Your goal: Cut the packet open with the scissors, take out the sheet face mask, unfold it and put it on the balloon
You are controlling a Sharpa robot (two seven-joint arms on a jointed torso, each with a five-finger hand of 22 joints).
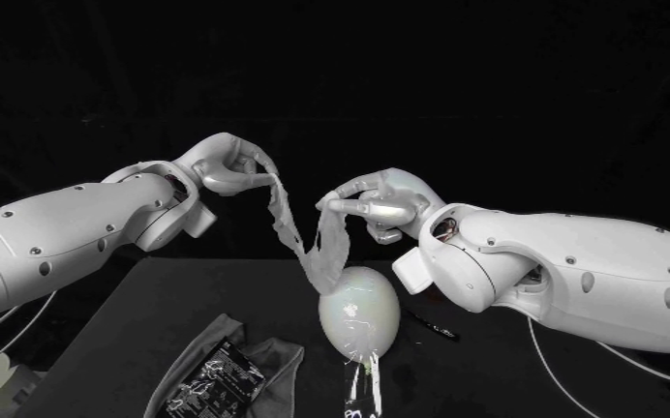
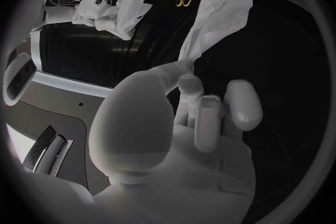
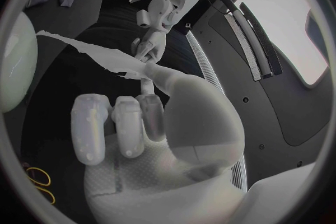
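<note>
The white sheet mask point(image 1: 305, 242) hangs in a V between my two hands above the table. My left hand point(image 1: 230, 172) pinches its one end, and my right hand point(image 1: 377, 203) pinches the other. The mask's low fold touches the top of the pale balloon point(image 1: 360, 313), which lies on the table below. In the left wrist view the mask point(image 2: 218, 7) runs up from the left hand's fingertips point(image 2: 189, 83). In the right wrist view the mask point(image 3: 105, 57) stretches from my right hand point(image 3: 129, 123) towards the balloon point(image 3: 14, 67).
The cut packet point(image 1: 227, 372) lies on the table at the front left, with its dark printed face up. Yellow-handled scissors point(image 3: 38, 182) stand in a brown holder near my right arm. A thin dark object point(image 1: 435, 327) lies right of the balloon.
</note>
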